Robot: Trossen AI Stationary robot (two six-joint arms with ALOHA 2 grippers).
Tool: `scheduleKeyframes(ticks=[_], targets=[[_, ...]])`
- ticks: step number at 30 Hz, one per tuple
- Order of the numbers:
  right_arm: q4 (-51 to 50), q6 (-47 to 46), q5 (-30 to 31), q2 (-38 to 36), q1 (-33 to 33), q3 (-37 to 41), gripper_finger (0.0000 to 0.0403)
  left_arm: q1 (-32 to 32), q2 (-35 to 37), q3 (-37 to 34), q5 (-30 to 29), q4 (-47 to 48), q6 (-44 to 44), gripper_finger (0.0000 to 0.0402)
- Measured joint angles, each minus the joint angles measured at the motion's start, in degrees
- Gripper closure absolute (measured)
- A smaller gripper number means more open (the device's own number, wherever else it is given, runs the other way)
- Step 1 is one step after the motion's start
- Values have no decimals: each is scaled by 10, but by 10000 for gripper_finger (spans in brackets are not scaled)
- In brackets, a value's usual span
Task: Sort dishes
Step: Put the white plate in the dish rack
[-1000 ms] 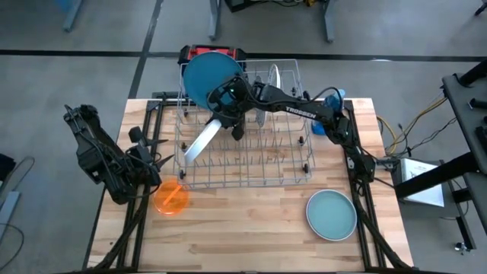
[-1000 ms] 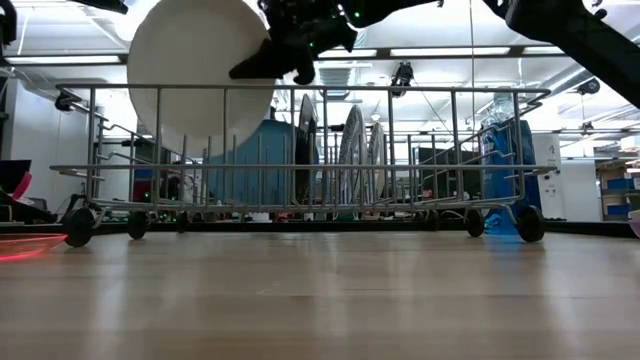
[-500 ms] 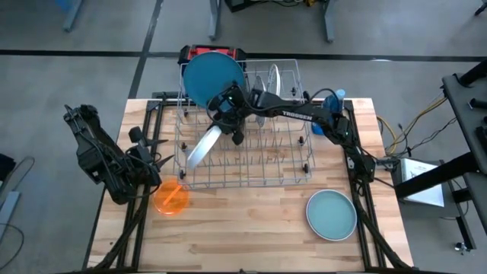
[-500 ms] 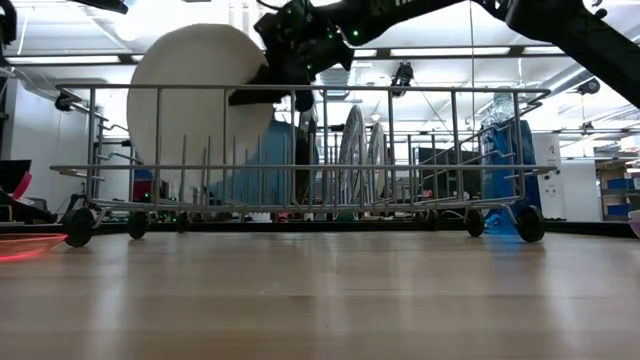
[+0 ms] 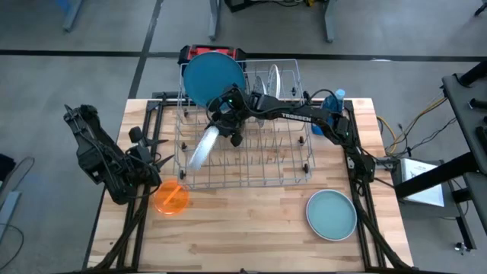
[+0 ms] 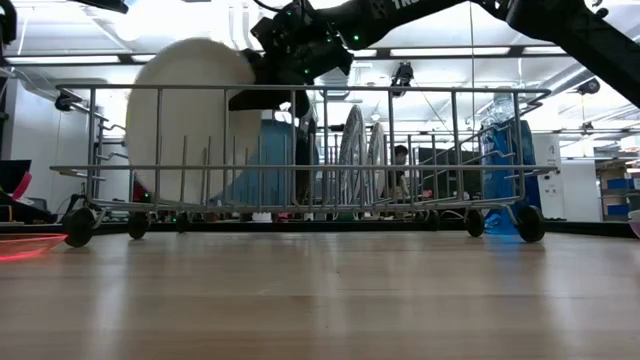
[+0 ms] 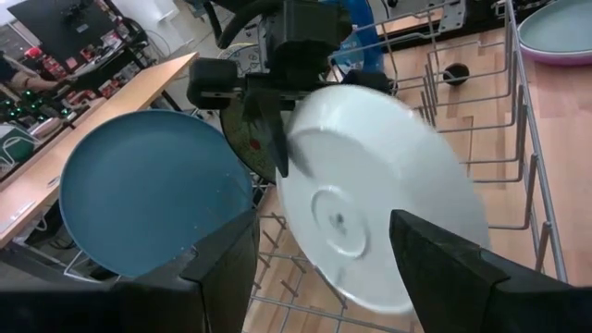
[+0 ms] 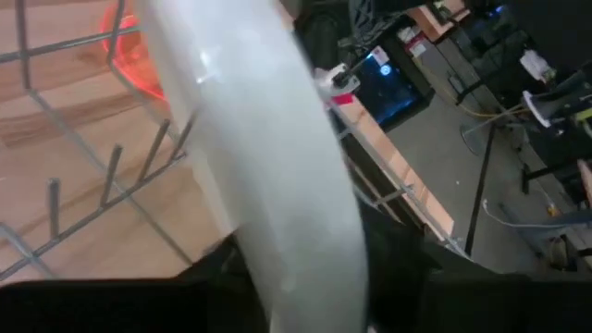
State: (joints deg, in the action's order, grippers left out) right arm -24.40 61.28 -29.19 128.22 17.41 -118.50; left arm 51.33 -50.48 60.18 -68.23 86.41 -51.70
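Fingers of the right gripper sit partly parted around the upper rim of a round white plate — whether they grip it, I cannot tell. It leans tilted inside the wire dish rack, beside a large blue plate. Left gripper waits with fingers wide apart and empty, just beside a small translucent orange plate.

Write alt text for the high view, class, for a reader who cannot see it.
The right gripper lowers a white plate into a wire rack already holding a large blue plate. The left gripper waits open beside a small orange plate; a teal plate lies on the table.
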Motion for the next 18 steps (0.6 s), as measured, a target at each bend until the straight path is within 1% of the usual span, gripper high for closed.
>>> scheduleKeyframes(ticks=[3,6,18], targets=[[8,0,3,0,0,0,262,0,0,0,0,0,0,170],[13,0,4,0,1,0,258,0,0,0,-1,0,0,170],[41,-27,9,-1,1,0,282,0,-1,0,-1,0,0,170]])
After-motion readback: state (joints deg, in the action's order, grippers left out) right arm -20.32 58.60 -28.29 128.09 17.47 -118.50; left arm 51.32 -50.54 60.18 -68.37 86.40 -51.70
